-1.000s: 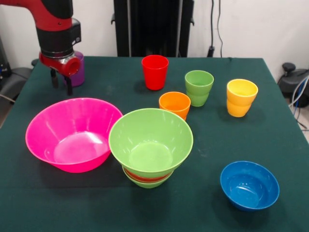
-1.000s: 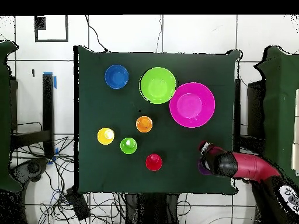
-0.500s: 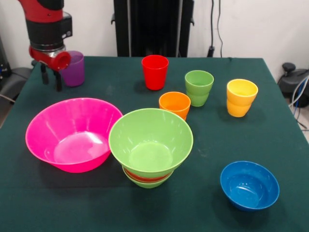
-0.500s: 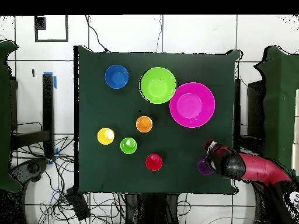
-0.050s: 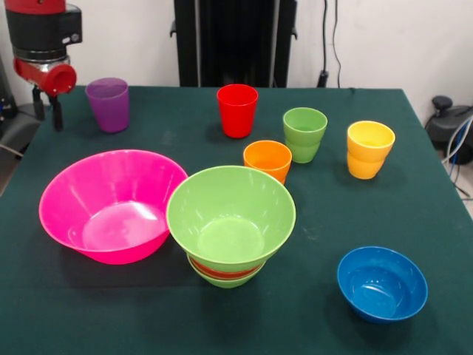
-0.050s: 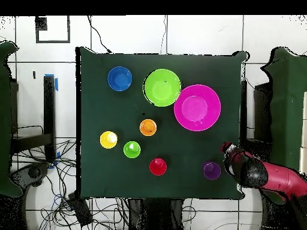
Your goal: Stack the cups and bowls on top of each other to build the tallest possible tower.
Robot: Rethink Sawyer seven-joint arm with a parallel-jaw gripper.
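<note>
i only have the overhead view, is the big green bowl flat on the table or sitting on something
Observer: On something. The front view shows the large green bowl resting in a red-orange bowl, which sits in a smaller green bowl.
Operator: gripper holding anything
Observer: No. The gripper is open with its fingers pointing down and nothing between them. The purple cup stands upright, apart from it.
Operator: pink bowl stacked too
Observer: No, the pink bowl sits alone, directly on the table.
</note>
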